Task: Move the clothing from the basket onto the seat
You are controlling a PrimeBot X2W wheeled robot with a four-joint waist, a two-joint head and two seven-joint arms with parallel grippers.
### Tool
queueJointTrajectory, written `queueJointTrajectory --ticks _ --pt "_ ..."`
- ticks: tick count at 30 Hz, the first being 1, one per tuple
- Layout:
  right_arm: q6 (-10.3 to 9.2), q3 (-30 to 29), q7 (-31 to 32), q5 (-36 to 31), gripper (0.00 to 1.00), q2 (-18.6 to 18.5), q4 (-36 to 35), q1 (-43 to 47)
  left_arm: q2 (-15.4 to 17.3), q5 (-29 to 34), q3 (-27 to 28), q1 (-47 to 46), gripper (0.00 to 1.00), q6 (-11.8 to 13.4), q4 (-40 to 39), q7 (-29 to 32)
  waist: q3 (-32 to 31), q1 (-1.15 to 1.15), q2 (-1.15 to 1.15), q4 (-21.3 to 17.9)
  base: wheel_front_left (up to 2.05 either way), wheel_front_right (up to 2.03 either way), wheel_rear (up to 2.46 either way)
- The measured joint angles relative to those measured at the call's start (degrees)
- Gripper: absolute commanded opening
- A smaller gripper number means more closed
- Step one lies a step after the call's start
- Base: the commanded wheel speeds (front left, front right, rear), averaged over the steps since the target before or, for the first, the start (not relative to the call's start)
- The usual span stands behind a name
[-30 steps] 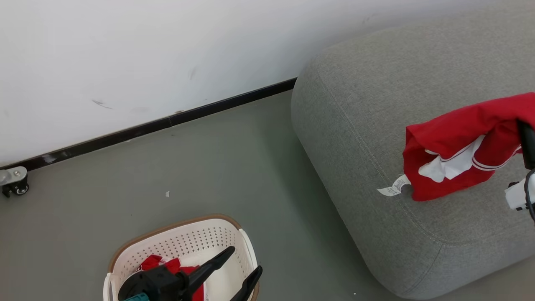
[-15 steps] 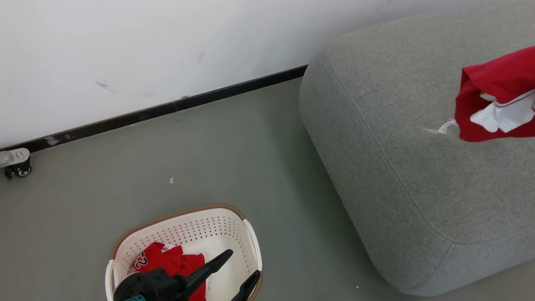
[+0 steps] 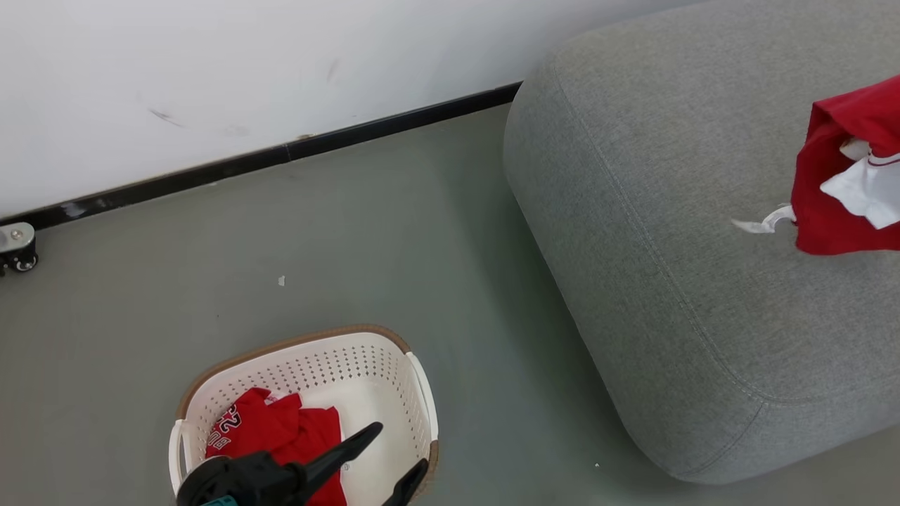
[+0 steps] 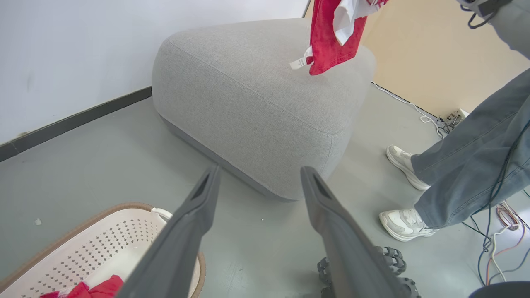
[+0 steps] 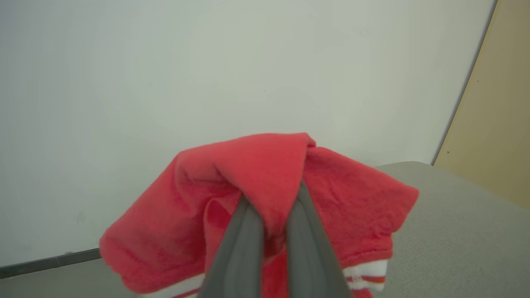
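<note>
A red garment with white trim and a white tag hangs over the grey seat at the right edge of the head view. Its lower end is at or just above the cushion. My right gripper is shut on a fold of this clothing. More red clothing with white lettering lies in the cream basket at the bottom left. My left gripper hovers open over the basket's right half with nothing between its fingers. In the left wrist view that gripper points past the basket toward the seat.
A white wall with a dark baseboard runs behind the grey floor. A caster wheel stands at the far left. A person's legs and white shoes stand right of the seat, with cables and a socket strip on the floor.
The head camera has shifted, so the basket sits higher in view. My right arm has carried the red garment further right and up across the seat. The left gripper stays open over the basket.
</note>
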Motion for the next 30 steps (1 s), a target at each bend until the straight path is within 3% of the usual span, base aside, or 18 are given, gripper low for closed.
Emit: queueJointTrajectory --ticks 30 --pt "0.00 -3.7 -3.7 -1.0 0.00 6.7 5.8 -3.5 6.3 0.0 3.8 2.3 1.00 1.7 -5.9 2.9 8.4 0.00 0.00 0.7 0.00 0.00 0.00"
